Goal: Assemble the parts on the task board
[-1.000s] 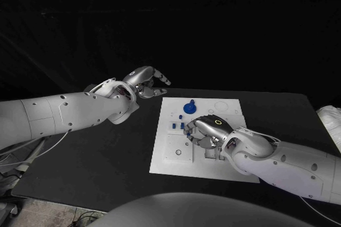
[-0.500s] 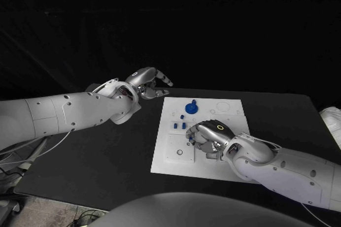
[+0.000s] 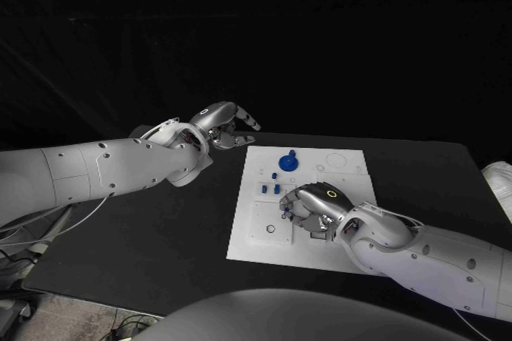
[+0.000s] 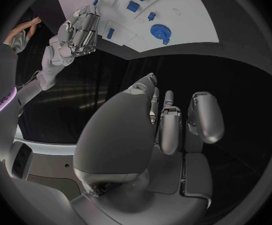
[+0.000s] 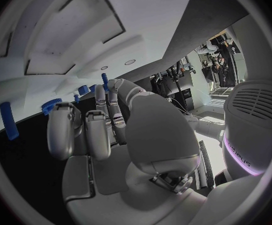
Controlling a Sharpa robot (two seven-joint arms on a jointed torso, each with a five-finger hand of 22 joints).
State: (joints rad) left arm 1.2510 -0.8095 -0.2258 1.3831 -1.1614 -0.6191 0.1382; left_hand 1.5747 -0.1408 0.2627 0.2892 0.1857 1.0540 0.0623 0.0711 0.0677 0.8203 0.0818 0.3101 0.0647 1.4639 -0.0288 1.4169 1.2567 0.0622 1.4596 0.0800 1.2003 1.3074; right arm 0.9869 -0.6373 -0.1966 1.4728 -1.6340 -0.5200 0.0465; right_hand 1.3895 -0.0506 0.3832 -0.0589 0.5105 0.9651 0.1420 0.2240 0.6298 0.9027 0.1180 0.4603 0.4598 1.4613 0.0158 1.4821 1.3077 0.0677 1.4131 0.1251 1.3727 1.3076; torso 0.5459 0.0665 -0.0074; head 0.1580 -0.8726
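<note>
From my head camera, the white task board [image 3: 299, 208] lies in the middle of the black table [image 3: 160, 230]. My right hand [image 3: 311, 206] hovers over the board's middle, fingers curled above it. A blue gear [image 3: 287, 163] stands near the board's far edge, and small blue parts [image 3: 269, 187] sit just beside my right hand. My left hand [image 3: 224, 126] hangs off the board past its far left corner, fingers curled in, holding nothing.

At my left wrist, my fingers [image 4: 167, 130] lie bent together, empty, with the board [image 4: 186, 20] beyond them and my right hand [image 4: 80, 32] over it.

At my right wrist, my fingertips pinch a small blue peg [image 5: 105, 78] above the board [image 5: 80, 40]; another blue part [image 5: 10, 121] stands well apart.
</note>
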